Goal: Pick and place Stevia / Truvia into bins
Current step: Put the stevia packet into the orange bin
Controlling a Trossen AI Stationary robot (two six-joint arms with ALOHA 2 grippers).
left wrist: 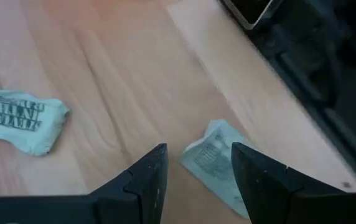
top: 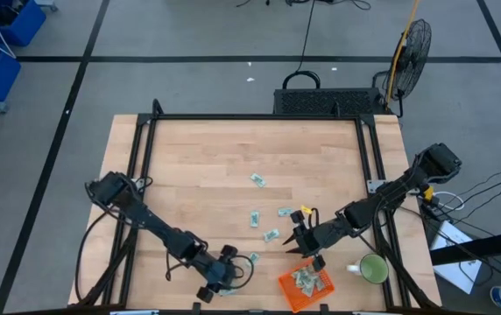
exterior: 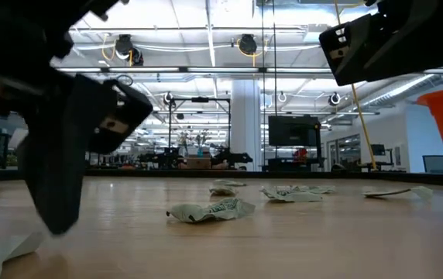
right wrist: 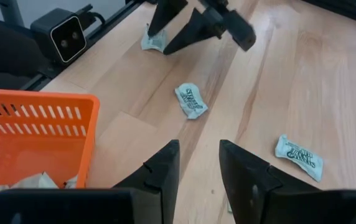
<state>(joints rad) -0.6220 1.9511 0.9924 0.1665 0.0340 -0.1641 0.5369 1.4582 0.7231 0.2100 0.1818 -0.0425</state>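
Near the table's front edge, the left gripper (left wrist: 193,171) is hanging open right over a sachet (left wrist: 215,163), whose long side is slanting between its fingers.

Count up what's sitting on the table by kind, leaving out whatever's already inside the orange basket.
Loose sachets: 7
Orange basket: 1
Green mug: 1
Total: 9
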